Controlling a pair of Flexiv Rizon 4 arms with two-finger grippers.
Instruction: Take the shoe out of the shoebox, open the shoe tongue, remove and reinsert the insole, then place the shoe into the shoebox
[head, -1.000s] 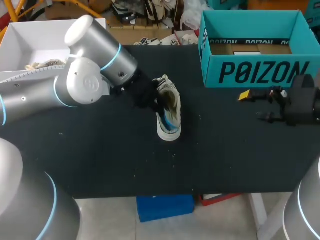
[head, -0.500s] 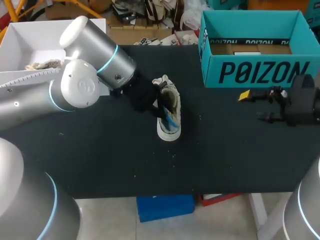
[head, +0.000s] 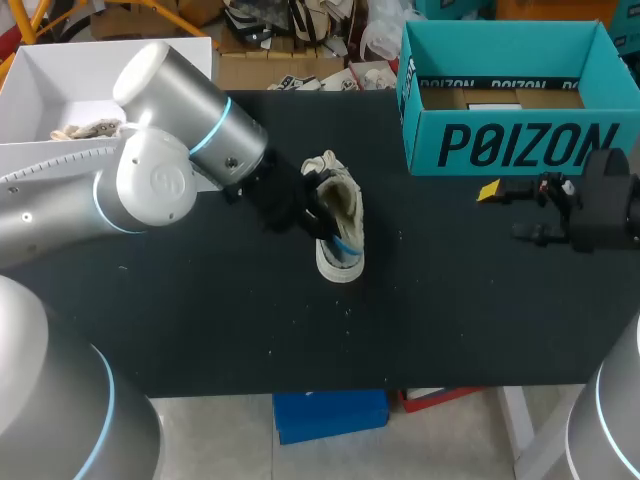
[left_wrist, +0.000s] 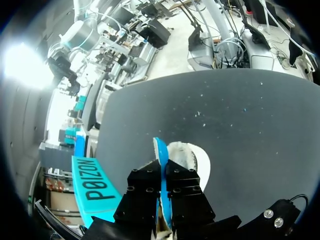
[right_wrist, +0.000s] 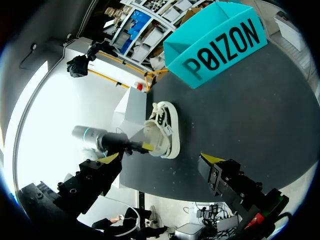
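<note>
Head view: shoe (head: 340, 225) mid-table (head: 450, 320), long axis running far to near; left gripper (head: 312, 208) at its left flank, right gripper (head: 520, 205) well apart, beside the shoebox (head: 510, 145). Left wrist view: fingers nearly together, clamped on the blue insole (left_wrist: 159, 150), shoe opening just beneath. Right wrist view: fingers wide apart, holding nothing; open room on the shoe's near side, shoebox beyond.

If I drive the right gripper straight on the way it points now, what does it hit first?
Probably the shoe: only bare table lies between it and the open right gripper. The left gripper, shut on the blue insole, sits at the shoe's far side. Depth is uncertain.
</note>
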